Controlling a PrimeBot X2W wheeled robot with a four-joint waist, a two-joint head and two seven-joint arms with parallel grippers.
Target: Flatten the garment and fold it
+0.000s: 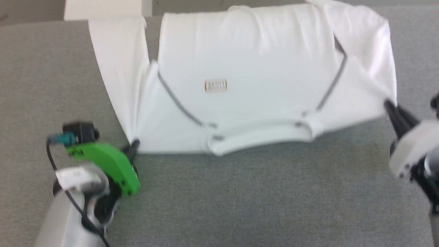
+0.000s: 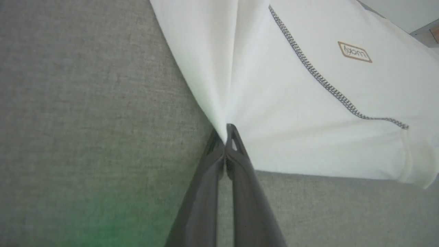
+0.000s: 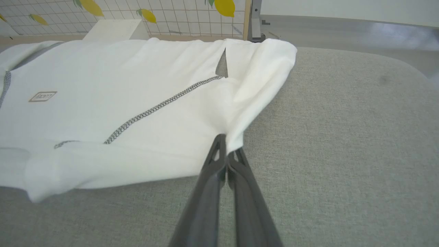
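Garment (image 1: 247,61) lay spread on the grey worktop (image 1: 240,199), neckline (image 1: 260,132) nearest the robot and the far hem up at the worktop's back edge.

Risks, as I judged them. On the left, the left claw (image 1: 133,145) had only a thin pinch of cloth, gathered to a point. A sharp tug could slip that pinch free and drop the corner. The left sleeve (image 1: 116,68) ran out long toward the back edge, so it could drag and bunch if the shirt were pulled forward. On the right, the right sleeve (image 1: 363,41) lay creased beside the body, and any fold made now would likely trap that crease inside. If one arm pulled harder than the other, the shoulder seams would skew.

Left claw (image 2: 226,132) was clenched on the garment's near left corner, where the sleeve met the shoulder, with the shirt fanning away beyond its tips and to its right. The label (image 1: 215,85) sat between the two claws, farther back. Right claw (image 3: 224,144) was clenched on the near right shoulder corner, with the cloth stretching away to its left and seemingly lifted a little off the worktop there.
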